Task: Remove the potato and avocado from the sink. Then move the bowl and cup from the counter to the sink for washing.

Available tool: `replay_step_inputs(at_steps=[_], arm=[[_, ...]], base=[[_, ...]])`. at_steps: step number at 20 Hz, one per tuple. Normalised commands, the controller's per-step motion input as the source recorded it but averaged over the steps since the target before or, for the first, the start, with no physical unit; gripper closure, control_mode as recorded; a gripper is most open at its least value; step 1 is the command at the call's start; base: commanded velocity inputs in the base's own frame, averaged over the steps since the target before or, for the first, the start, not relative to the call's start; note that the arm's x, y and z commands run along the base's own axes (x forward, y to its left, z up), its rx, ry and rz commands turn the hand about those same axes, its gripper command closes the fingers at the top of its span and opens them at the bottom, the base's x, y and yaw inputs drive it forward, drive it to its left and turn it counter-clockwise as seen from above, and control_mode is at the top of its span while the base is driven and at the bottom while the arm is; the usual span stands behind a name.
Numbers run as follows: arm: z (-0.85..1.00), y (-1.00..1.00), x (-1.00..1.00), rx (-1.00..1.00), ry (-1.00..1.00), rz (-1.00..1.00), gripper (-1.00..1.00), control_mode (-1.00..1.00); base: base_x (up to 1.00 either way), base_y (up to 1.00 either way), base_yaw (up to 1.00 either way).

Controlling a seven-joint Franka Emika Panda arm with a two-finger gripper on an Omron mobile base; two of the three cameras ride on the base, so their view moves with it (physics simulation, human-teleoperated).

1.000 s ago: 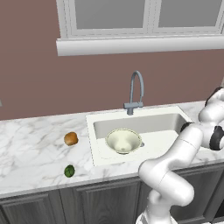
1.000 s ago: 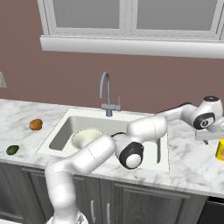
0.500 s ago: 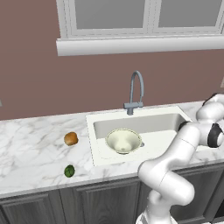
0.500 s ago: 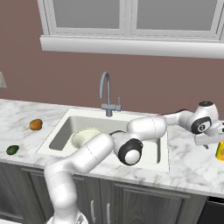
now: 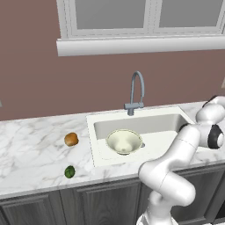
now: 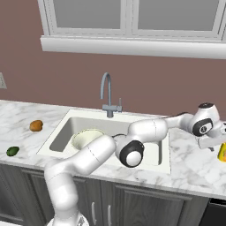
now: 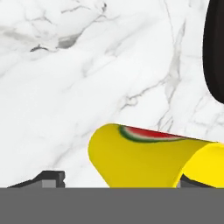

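Right base view: a white marble counter with grey veins runs beneath a window and a reddish-brown wall, a white recessed sink holding the pale cream-green bowl. At far right the gripper stands spread around the small yellow cup, not visibly clamped.

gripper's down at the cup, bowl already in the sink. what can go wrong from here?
1. The cup sits off to one side between the finger tips in the hand view, so the closing jaws may push it rather than clamp it squarely.
2. In the right base view the cup lies tipped over at the far right of the counter; a knock could roll it away.
3. The bowl already fills the near-left of the sink; a cup dropped there could strike it.
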Motion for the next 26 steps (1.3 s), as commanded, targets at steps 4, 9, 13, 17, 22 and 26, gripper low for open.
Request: replay_step_inputs(at_steps=[4,9,13,17,22,26], arm=[[0.39,-0.09,-0.08,0.14,0.23,0.04,1.00,-1.00],[0.27,-0.02,-0.05,0.19,0.30,0.02,1.00,-1.00],[0.21,0.00,-0.01,0.20,0.27,0.04,1.00,-1.00],[0.34,0.00,0.01,0.21,0.20,0.06,1.00,-1.00],[0.48,0.03,0.00,0.20,0.10,0.07,1.00,-1.00],[0.51,0.07,-0.01,0.19,0.06,0.07,1.00,-1.00]], base=[[0.00,0.00,0.00],[0.00,0.00,0.00],[0.00,0.00,0.00],[0.00,0.00,0.00],[0.00,0.00,0.00],[0.00,0.00,0.00]])
